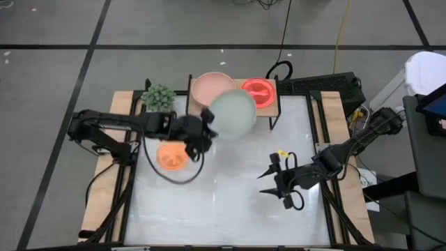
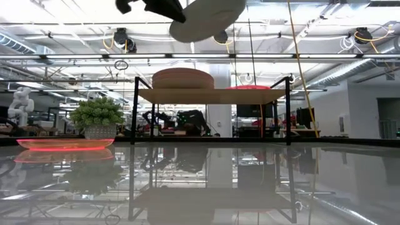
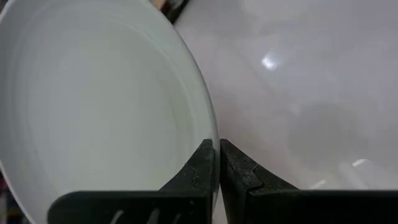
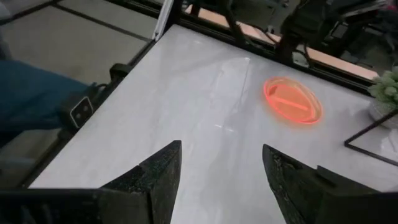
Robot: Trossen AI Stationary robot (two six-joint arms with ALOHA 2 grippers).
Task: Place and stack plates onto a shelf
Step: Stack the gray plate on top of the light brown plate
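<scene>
Fingers [image 3: 208,163] of the left gripper [image 1: 207,131] are pinched tight on the rim of the pale grey-green plate [image 1: 233,113], one pad over the inside of the lip and one under it, as the left wrist view shows. The plate hangs high in the air, well above the shelf [image 2: 209,95], slightly tilted in the low view, and from above it overlaps the shelf's front edge between the two stacks already there.

Since the hold is on one edge only, the far side of the plate is free to sag or swing, so the carry probably calls for a slow, level move. On the shelf, the dusty pink plate [image 1: 208,87] sits on the left half and a translucent red-orange plate [image 1: 258,91] on the right half. The grey-green plate looks close in width to the pink one, so that stack is the likelier fit. I would centre it over the pink plate first, then lower it until the far rim touches, and only then let the fingers part, drawing them back along the plate's plane so they do not drag it off.

The shelf's black legs and the small potted plant [image 1: 159,97] just beside its left end are what the arm should clear.

Another translucent orange plate [image 1: 171,156] lies on the table [image 1: 230,202] under the left arm. The right gripper [image 1: 273,175] waits high over the table's right side with its fingers [image 4: 149,180] spread apart, holding nothing.
</scene>
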